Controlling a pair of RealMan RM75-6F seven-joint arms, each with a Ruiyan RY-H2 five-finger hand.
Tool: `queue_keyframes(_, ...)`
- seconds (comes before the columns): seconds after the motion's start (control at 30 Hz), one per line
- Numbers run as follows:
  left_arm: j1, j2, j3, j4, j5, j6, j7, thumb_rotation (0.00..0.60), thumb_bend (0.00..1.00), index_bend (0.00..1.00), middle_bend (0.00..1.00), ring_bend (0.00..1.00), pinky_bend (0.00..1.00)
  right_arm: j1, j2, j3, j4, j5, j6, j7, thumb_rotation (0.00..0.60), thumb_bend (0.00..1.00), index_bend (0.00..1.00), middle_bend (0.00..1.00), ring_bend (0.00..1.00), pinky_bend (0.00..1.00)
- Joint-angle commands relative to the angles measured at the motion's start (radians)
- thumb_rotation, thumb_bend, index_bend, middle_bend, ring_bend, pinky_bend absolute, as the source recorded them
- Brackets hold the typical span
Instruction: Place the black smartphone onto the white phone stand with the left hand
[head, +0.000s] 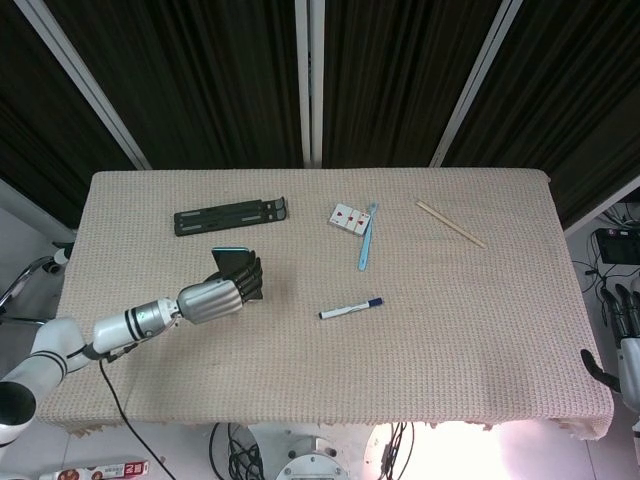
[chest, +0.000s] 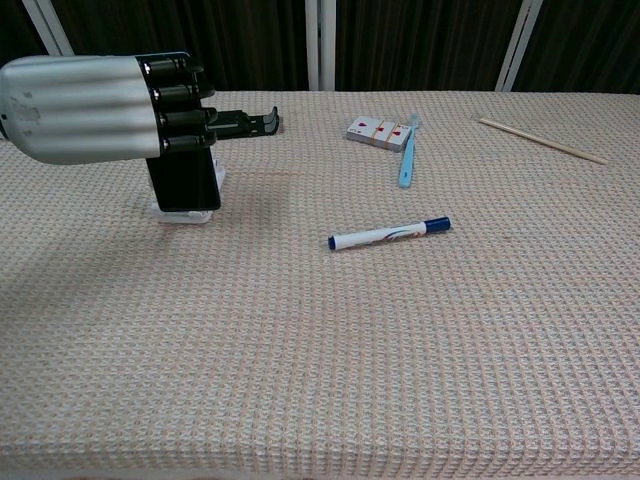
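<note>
My left hand (head: 222, 296) (chest: 110, 107) grips the black smartphone (chest: 184, 182) (head: 231, 258), holding it upright on the left half of the table. The phone's lower edge stands at the white phone stand (chest: 183, 213), of which only the base shows below the phone in the chest view. In the head view the hand and phone hide the stand. My right hand (head: 628, 345) hangs off the table's right edge with its fingers apart and nothing in it.
A black folded stand (head: 231, 216) (chest: 236, 125) lies behind my left hand. Playing cards (head: 349, 217) (chest: 377, 131), a blue toothbrush (head: 366, 238) (chest: 406, 152), a blue-capped marker (head: 351, 308) (chest: 389, 233) and a wooden chopstick (head: 450, 223) (chest: 541, 139) lie on the beige cloth (head: 480, 330).
</note>
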Motion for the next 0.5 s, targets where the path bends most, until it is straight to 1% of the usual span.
queue_keyframes(0.03,-0.004,-0.004,0.003,0.009,-0.003,0.002,-0.004,0.600,0.34,0.52,0.51,0.23,0.23,0.000,0.000,0.000,0.001,0.001,-0.001,-0.001,0.600,0.18,0.00,0.00,0.00,0.00)
queue_keyframes(0.5,-0.006,-0.012,0.024,0.046,-0.020,-0.001,-0.015,0.600,0.34,0.53,0.50,0.22,0.23,0.000,-0.007,0.000,0.011,-0.009,0.005,0.016,0.600,0.18,0.00,0.00,0.00,0.00)
